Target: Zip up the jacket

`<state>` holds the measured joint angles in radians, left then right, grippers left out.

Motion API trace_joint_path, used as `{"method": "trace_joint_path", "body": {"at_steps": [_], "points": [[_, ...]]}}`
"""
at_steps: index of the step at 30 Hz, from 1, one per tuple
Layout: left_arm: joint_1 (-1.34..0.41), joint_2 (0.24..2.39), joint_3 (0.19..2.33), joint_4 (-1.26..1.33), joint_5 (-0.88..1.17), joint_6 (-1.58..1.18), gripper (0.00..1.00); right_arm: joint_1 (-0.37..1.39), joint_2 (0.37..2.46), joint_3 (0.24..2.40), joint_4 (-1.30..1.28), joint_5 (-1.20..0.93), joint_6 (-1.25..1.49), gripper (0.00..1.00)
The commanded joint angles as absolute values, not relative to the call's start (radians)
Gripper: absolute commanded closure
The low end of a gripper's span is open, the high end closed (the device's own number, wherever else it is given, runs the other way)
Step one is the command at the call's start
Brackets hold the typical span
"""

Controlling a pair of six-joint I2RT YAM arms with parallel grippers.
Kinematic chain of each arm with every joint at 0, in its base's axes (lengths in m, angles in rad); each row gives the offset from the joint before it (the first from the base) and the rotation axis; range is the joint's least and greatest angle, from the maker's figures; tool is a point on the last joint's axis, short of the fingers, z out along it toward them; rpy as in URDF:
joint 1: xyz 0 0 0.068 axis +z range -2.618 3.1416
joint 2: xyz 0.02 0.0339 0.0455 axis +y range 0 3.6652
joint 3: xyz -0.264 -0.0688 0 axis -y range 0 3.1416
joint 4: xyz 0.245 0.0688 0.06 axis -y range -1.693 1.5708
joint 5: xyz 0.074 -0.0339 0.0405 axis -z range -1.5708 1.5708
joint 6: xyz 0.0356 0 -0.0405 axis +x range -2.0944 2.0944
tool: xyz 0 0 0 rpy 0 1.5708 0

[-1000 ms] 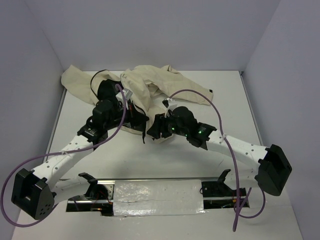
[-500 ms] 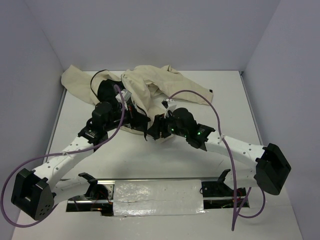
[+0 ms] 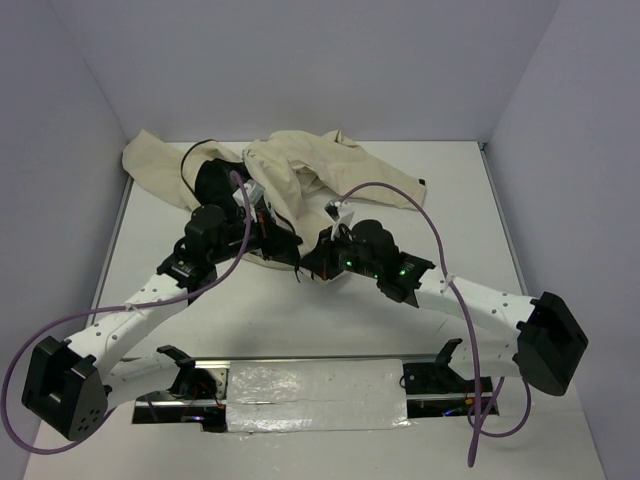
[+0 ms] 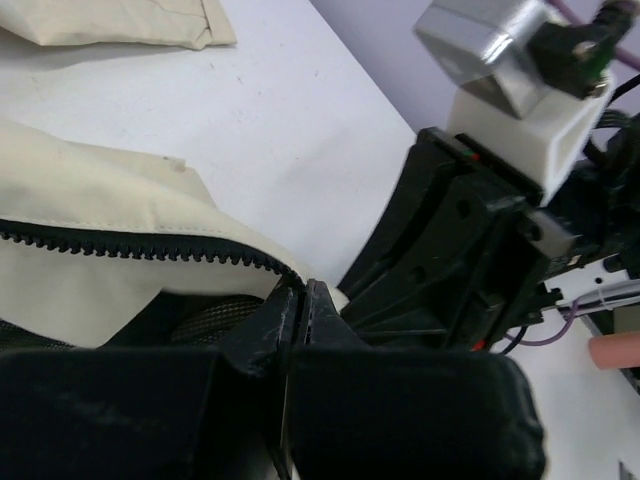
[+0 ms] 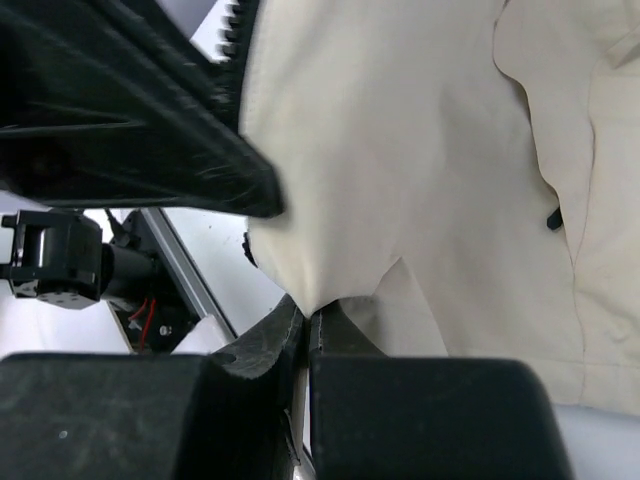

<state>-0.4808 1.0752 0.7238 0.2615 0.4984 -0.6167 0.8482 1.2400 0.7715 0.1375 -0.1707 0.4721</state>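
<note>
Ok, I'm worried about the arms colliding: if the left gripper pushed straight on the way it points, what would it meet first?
Probably the right gripper, directly ahead. The left gripper is shut on the jacket edge by the zipper, and the gap between them is hard to judge.

The top camera looks down from behind the arm bases over the whole white desk [image 3: 470,200]. The wrist cameras sit close behind the left gripper [image 4: 302,300] and right gripper [image 5: 306,318], facing the cream fabric jacket [image 3: 300,165] all views share.

jacket [image 3: 300,165] | cream, dark zipper teeth [image 4: 130,245] | crumpled, sleeves spread | front unzipped, black lining showing
</note>
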Motion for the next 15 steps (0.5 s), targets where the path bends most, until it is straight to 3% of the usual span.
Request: {"method": "trace_joint_path", "body": {"at_steps": [1,3,5,6,9,12,15], "points": [[-0.485,1.052,0.750,0.239,0.440,-0.537,1.00,0.850,1.180,0.761,0.164,-0.196,0.416,1.00],[-0.485,1.058,0.762,0.213,0.413,-0.499,0.93,0.851,1.172,0.759,0.156,-0.227,0.390,1.00],[-0.485,1.057,0.769,0.196,0.402,-0.473,0.73,0.851,1.163,0.755,0.155,-0.256,0.374,1.00],[-0.485,1.054,0.775,0.177,0.394,-0.451,0.54,0.848,1.149,0.747,0.169,-0.268,0.359,1.00],[-0.483,1.035,0.802,0.131,0.364,-0.391,0.33,0.839,1.125,0.733,0.198,-0.308,0.345,1.00],[-0.482,1.009,0.853,0.019,0.301,-0.316,0.20,0.813,1.126,0.733,0.195,-0.321,0.330,1.00],[-0.457,0.979,0.923,-0.148,0.220,-0.256,0.19,0.784,1.150,0.747,0.196,-0.350,0.319,1.00]]}}
